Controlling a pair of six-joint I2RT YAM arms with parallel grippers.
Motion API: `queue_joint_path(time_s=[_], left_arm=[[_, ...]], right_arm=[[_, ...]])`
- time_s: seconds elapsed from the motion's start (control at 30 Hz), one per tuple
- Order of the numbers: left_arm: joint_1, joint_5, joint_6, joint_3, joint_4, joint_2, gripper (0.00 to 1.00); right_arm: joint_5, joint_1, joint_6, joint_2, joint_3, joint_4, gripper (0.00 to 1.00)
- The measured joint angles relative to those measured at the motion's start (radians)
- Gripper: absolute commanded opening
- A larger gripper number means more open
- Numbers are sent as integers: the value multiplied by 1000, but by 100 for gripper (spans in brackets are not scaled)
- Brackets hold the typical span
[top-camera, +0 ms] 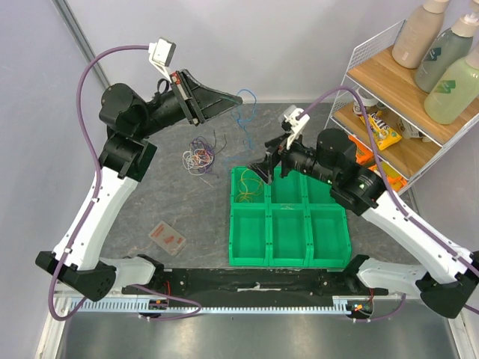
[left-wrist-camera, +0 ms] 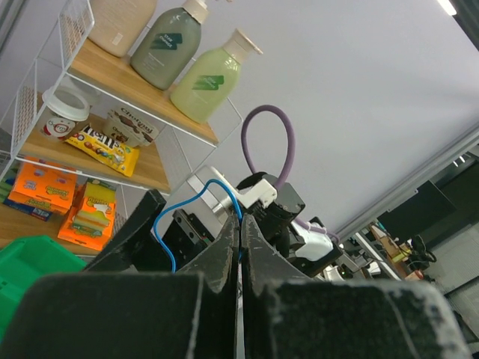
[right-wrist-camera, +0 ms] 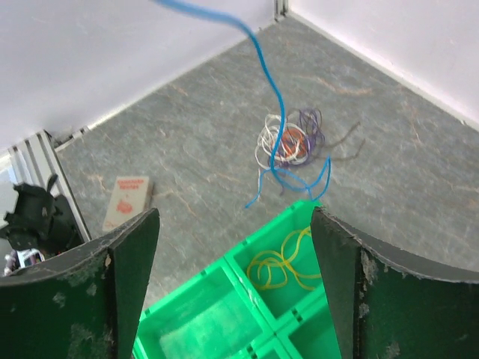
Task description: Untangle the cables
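The cables point(top-camera: 200, 157) lie as a small tangle of white, orange, purple and dark wires on the grey table, left of the green tray point(top-camera: 232, 224). My left gripper point(top-camera: 224, 101) is raised and shut on a thin blue wire point(top-camera: 245, 112), which hangs down toward the tangle. In the left wrist view the fingers point(left-wrist-camera: 224, 258) pinch the blue wire point(left-wrist-camera: 160, 232). My right gripper point(top-camera: 262, 168) is open and empty above the tray's far left compartment, which holds a yellow wire point(top-camera: 247, 193). The right wrist view shows the tangle point(right-wrist-camera: 290, 140), the hanging blue wire point(right-wrist-camera: 273, 112) and the yellow wire point(right-wrist-camera: 281, 265).
The tray point(right-wrist-camera: 224, 260) has six compartments; the others look empty. A small flat card packet point(top-camera: 168, 238) lies near the front left. A wire shelf point(top-camera: 397, 112) with bottles and snack packs stands at the right.
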Motion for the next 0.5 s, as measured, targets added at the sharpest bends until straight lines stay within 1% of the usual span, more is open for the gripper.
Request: queue_joint_path(time_s=[0.07, 0.2, 0.3, 0.33, 0.4, 0.5], left_arm=[[0, 8, 0, -2, 0, -6, 2], [0, 24, -1, -11, -1, -19, 2], [0, 26, -1, -14, -5, -24, 2], [0, 26, -1, -14, -5, -24, 2], [0, 26, 0, -14, -6, -26, 2], [0, 26, 0, -16, -11, -32, 2]], right_arm=[[-15, 0, 4, 33, 24, 37, 82], [-30, 1, 11, 81, 60, 102, 62], [-38, 1, 27, 96, 61, 137, 27], [-38, 1, 29, 97, 59, 144, 19], [-37, 1, 47, 89, 43, 161, 0], [-35, 1, 71, 56, 1, 172, 0]])
